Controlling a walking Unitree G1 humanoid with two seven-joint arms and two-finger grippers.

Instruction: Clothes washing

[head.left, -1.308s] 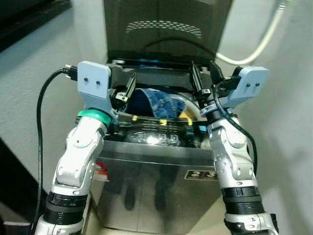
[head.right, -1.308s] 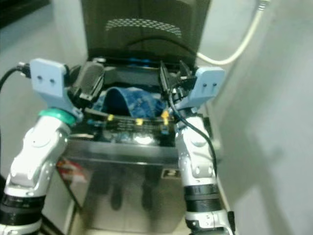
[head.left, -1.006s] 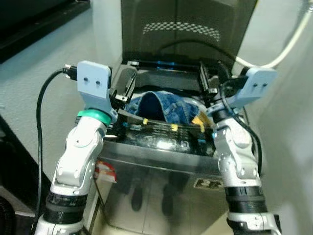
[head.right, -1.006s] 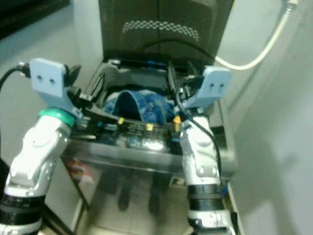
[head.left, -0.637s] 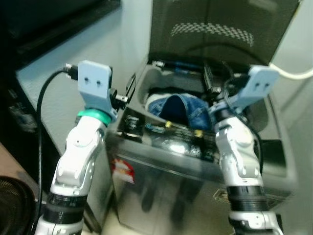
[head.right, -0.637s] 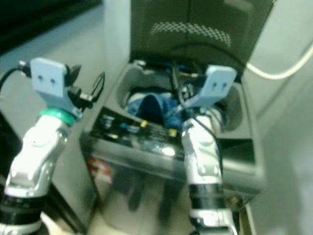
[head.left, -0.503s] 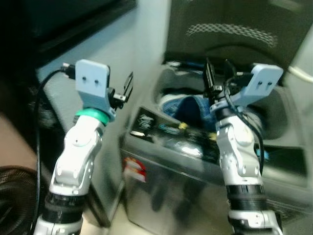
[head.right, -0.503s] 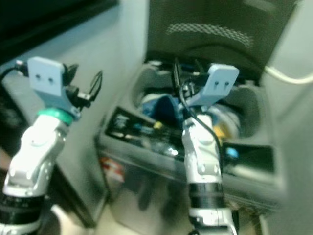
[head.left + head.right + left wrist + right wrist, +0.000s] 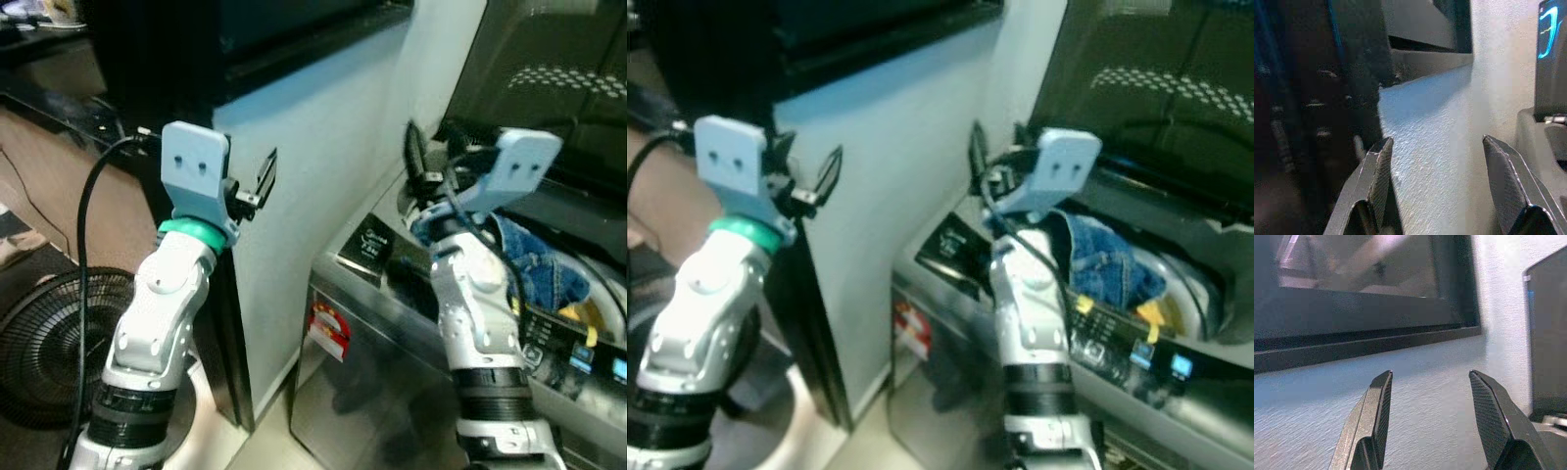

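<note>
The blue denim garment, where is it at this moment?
In the head views, the blue denim garment lies in the open top of the washing machine, on the robot's right side, just behind the right arm and below the raised lid.

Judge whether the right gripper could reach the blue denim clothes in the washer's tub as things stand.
Probably yes. The right gripper is open, raised beside the open-lidded washer, and the denim clothes lie uncovered in the tub, but it points toward the wall and would need to turn back.
</note>
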